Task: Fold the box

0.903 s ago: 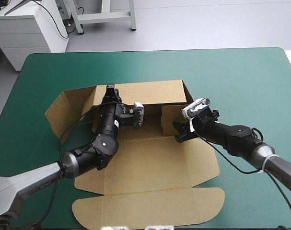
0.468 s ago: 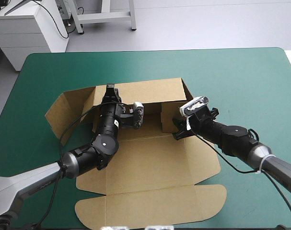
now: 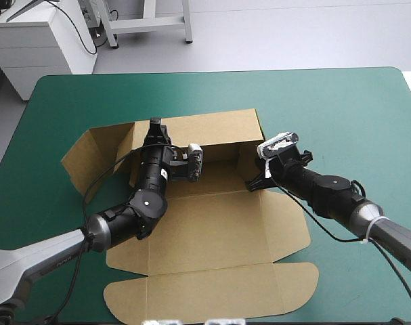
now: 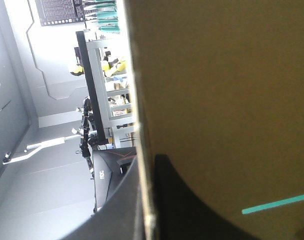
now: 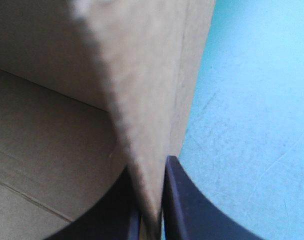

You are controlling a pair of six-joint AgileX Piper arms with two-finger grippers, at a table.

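Note:
The brown box [image 3: 212, 230] lies at the middle of the table with its back wall raised and its floor and lid flat. My left gripper [image 3: 155, 128] reaches over the back wall's left part and is shut on its top edge. In the left wrist view the board [image 4: 222, 100] runs between the black fingers of the left gripper [image 4: 147, 220]. My right gripper [image 3: 254, 181] is at the box's right side, shut on the upright side flap. The right wrist view shows that flap [image 5: 141, 75] pinched edge-on in the right gripper [image 5: 152, 220].
The lid panel with rounded corners [image 3: 212, 294] lies flat close to the table's front edge. A left flap [image 3: 83, 156] spreads out on the teal-green cover [image 3: 340, 108]. That cover [image 5: 252, 125] lies just outside the pinched flap.
My right gripper has shut on the right side flap. The flap, earlier turned inward across the box, now stands along the right side. The left arm has stayed still.

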